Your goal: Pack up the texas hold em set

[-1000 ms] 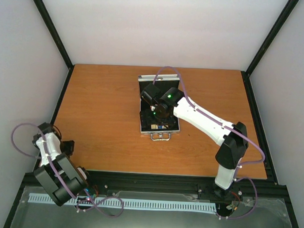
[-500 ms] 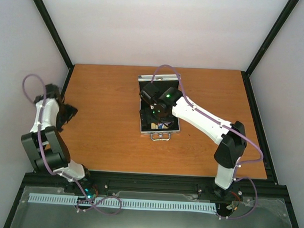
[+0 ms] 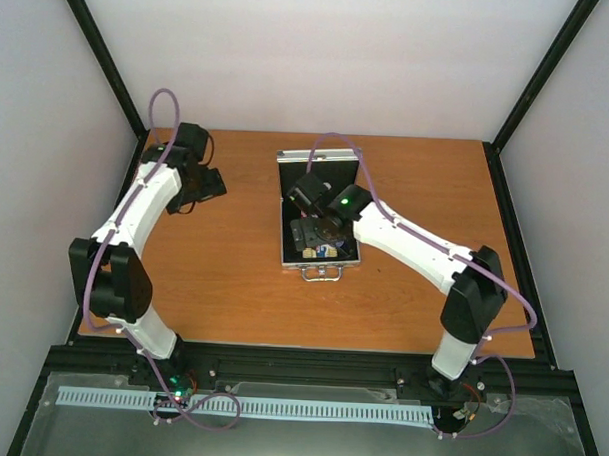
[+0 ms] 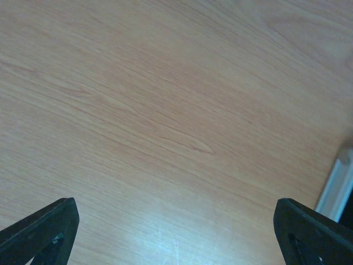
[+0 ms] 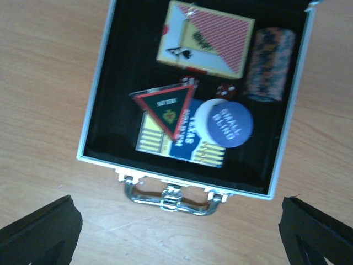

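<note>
The silver case [image 5: 92, 122] lies open with its handle [image 5: 171, 196] toward me. Inside on the black lining are a pink card deck [image 5: 207, 40], a brown chip stack [image 5: 270, 65], red dice [image 5: 225, 90], a red-edged green triangle [image 5: 168, 105], a blue disc [image 5: 227, 124] and a blue-yellow deck [image 5: 182, 142]. My right gripper [image 5: 176, 232] hovers open and empty above the case's handle side; in the top view it [image 3: 312, 220] is over the case [image 3: 286, 249]. My left gripper [image 3: 214, 185] is open and empty over bare table, left of the case.
The case lid [image 3: 319, 160] stands upright at the back. The case's silver edge [image 4: 337, 187] shows at the right of the left wrist view. Wooden table [image 3: 203, 274] has black frame posts at its corners and white walls around.
My left arm has swung from the near-left corner up to the far left of the table, pointing toward the case. My right gripper has shifted slightly over the case.
</note>
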Robot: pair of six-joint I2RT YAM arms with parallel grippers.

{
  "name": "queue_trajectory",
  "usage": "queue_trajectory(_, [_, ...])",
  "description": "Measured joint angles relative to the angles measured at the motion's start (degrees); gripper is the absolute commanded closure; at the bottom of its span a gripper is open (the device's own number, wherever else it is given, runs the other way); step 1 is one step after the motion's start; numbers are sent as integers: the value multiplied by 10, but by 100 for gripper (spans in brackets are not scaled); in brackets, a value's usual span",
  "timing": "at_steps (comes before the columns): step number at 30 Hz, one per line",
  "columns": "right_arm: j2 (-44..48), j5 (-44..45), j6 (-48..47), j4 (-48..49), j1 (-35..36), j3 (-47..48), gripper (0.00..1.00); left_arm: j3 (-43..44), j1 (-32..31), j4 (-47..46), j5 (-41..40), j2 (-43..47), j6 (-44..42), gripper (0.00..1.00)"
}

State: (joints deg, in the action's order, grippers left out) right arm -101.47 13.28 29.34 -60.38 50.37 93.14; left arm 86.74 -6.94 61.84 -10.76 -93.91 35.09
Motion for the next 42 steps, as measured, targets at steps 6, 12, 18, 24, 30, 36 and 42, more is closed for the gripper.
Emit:
queue_trajectory(6, [88, 24, -9, 54, -55, -85, 0, -40, -44, -9, 11, 36, -26, 0])
queue_trajectory(12, [173, 24, -13, 98, -133, -184, 0, -89, -54, -21, 22, 65, -56, 0])
queue_trajectory(18, [193, 26, -28, 127, -195, -224, 0, -115, -58, -38, 48, 64, -95, 0])
queue_trajectory(24, [193, 42, -40, 148, -200, -219, 0, -120, -58, -52, 82, 64, -116, 0])
queue_trajectory(30, [190, 57, -35, 144, -201, -196, 0, -120, -58, -52, 98, 66, -128, 0])
queue_trajectory(36, [187, 65, -30, 134, -201, -187, 0, -120, -59, -53, 104, 71, -129, 0])
queue_trajectory(42, [187, 73, -30, 134, -201, -187, 0, -120, -59, -53, 106, 71, -129, 0])
